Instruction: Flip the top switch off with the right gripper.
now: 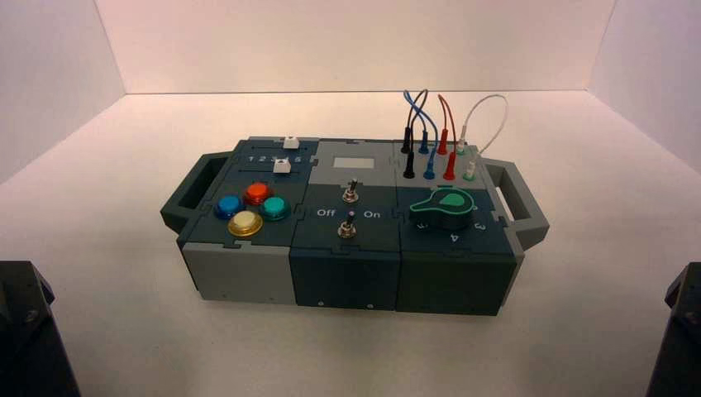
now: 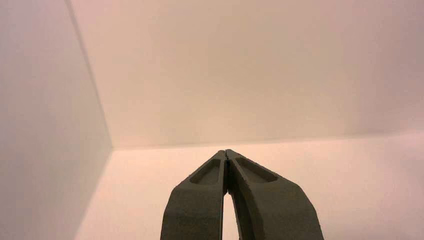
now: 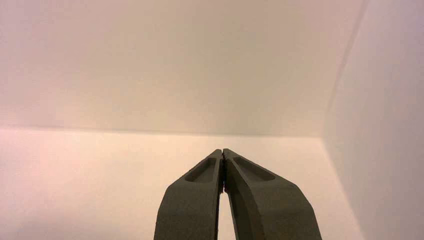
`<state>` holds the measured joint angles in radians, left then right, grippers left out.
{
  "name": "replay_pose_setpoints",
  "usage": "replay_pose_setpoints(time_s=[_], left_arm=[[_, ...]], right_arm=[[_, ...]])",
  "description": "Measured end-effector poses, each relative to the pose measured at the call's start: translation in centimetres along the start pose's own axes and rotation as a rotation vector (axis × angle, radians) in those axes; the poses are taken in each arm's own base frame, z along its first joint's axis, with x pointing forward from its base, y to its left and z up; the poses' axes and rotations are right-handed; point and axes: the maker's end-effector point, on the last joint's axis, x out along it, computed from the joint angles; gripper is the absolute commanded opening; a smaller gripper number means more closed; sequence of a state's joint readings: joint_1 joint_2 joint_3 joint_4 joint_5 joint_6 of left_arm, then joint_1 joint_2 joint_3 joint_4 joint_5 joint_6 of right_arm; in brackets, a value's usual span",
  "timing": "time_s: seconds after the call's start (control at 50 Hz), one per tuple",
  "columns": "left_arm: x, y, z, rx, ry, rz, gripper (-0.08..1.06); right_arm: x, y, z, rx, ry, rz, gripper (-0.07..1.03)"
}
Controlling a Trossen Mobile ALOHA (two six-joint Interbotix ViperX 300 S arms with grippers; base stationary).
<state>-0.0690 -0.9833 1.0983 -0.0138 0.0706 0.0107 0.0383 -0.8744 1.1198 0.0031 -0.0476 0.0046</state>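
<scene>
- Top switch [image 1: 350,192]: tiny silver toggle, centre panel of the box [image 1: 347,273], just behind the Off/On lettering; second like toggle, the bottom switch [image 1: 348,226], just in front of it. Lever position not readable from the high view.
- Right end effector [image 3: 222,151]: moving near the counter's [image 1: 579,331] front right corner, well apart from the box. Fingertips pressed together, nothing held. Wrist view shows only bare counter and wall, no box.
- Left end effector [image 2: 226,152]: front left, tips likewise closed on nothing, moving.
- Task not yet started; full approach to the box outstanding.
- Handling, as a judgement: stiff metal lever, light, spring-detent snap likely; smooth and rounded, so apt to slip off a fingertip. No grasp needed: push with the side of the closed tips near the lever's free end, toward the Off side.
- Risks: bottom switch close by, easy to clip; green-topped knob [image 1: 446,207] just to the right; banana-plug wires [image 1: 438,124] behind on the right, within reach of the arm's path. Box probably light enough to slide under a hard sideways shove, so a short, low-force push advised.
</scene>
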Motion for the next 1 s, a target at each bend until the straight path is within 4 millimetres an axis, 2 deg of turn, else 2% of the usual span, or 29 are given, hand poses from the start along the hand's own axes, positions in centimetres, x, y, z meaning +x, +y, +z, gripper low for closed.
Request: replay_pose_setpoints(time_s=[0.32, 0.42, 0.46, 0.54, 0.58, 0.74, 0.78, 1.0], left_arm=[[1.7, -3.0, -3.6, 0.033, 0.261, -0.109, -0.03], [2.3, -4.2, -5.2, 0.053, 0.360, -0.147, -0.03], [2.6, -5.0, -6.7, 0.067, 0.439, -0.172, -0.03], [2.8, -5.7, -7.7, 0.080, 0.494, -0.191, -0.03], [2.9, -6.4, -9.3, 0.088, 0.579, -0.211, -0.03], [2.8, -6.6, -11.1, 0.086, 0.667, -0.217, -0.03], [2.7, -6.7, -12.7, 0.074, 0.749, -0.213, -0.03], [2.3, -7.1, -15.9, 0.036, 0.921, -0.209, -0.03]], right_arm=[[2.2, 3.4, -3.5, -0.028, 0.240, 0.112, -0.02], [2.5, 4.1, -4.2, -0.021, 0.301, 0.128, -0.02], [2.6, 4.8, -4.8, -0.014, 0.354, 0.149, -0.02], [2.5, 5.4, -5.2, -0.011, 0.384, 0.166, -0.02], [2.3, 6.6, -5.9, -0.014, 0.443, 0.203, -0.02], [1.8, 8.8, -6.8, -0.034, 0.509, 0.269, -0.02], [1.3, 10.7, -7.5, -0.049, 0.561, 0.324, -0.02], [-0.2, 14.6, -8.9, -0.024, 0.678, 0.435, -0.02]])
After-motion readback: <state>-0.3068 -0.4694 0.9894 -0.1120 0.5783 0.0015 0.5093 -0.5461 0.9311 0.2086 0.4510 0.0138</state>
